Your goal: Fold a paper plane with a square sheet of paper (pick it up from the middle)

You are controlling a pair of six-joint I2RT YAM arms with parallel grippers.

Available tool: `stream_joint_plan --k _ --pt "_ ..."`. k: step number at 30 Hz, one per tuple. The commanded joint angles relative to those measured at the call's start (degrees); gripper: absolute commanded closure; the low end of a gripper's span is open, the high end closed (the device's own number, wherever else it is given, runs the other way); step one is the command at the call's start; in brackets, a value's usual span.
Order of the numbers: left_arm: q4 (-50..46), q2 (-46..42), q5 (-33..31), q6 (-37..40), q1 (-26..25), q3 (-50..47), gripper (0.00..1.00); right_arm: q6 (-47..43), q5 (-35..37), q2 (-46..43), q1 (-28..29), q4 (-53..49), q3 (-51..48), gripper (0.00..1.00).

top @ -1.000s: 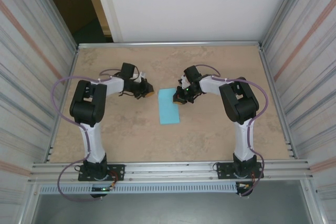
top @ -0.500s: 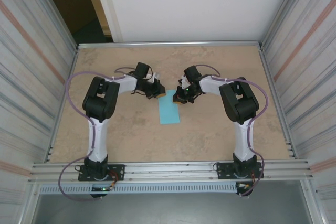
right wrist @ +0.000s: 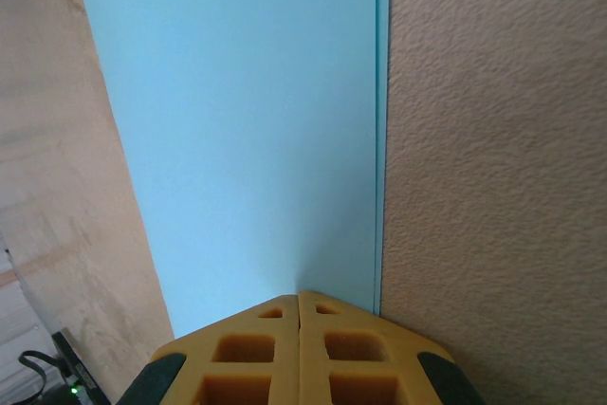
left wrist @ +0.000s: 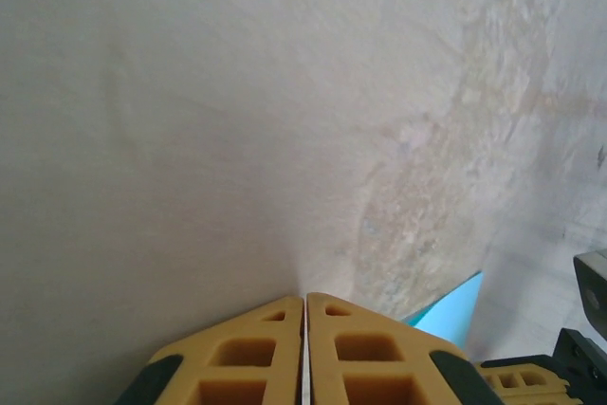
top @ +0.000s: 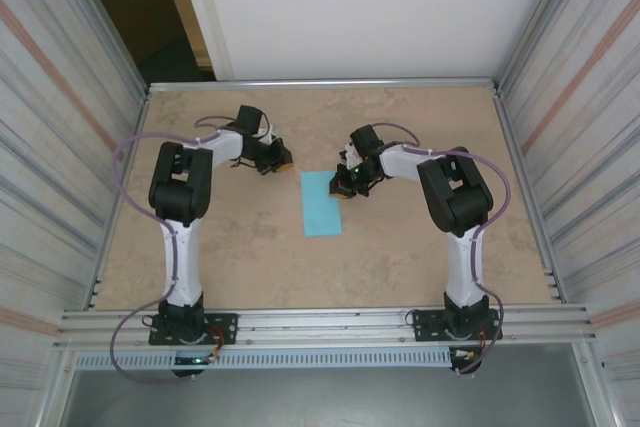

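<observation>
Top external view: I'm seeing the square sheet of paper (top: pixel 321 205) lying mid-table, folded into a narrow rectangle. My right gripper (top: pixel 343 185) is resting on its far right corner, jaws closed. My left gripper (top: pixel 283 160) is sitting just left, nearly closed and empty.

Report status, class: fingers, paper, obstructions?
Left fingers nearly shut, over beige table. Right fingers shut, tips at edge of flat, folded light-blue paper sheet. Nothing blocking.
</observation>
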Motion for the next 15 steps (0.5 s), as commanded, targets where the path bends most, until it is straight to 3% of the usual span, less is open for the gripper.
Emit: stream_joint_plan --k 1,7,15 --pt "-4.94 -3.52 -0.05 2.81 -0.89 1.01 0.90 -0.67 16.43 7.88 -0.74 -8.66 -4.53 1.00" --pt "-0.47 -10.89 4.47 0.71 -5.91 -6.44 0.89 -1.35 15.92 7.61 -0.38 -9.18 -3.39 1.00" --pt "-1.50 -6.00 3.50 -0.01 -8.43 -5.19 0.90 -3.96 13.81 7.50 -0.35 -10.28 -1.62 1.00"
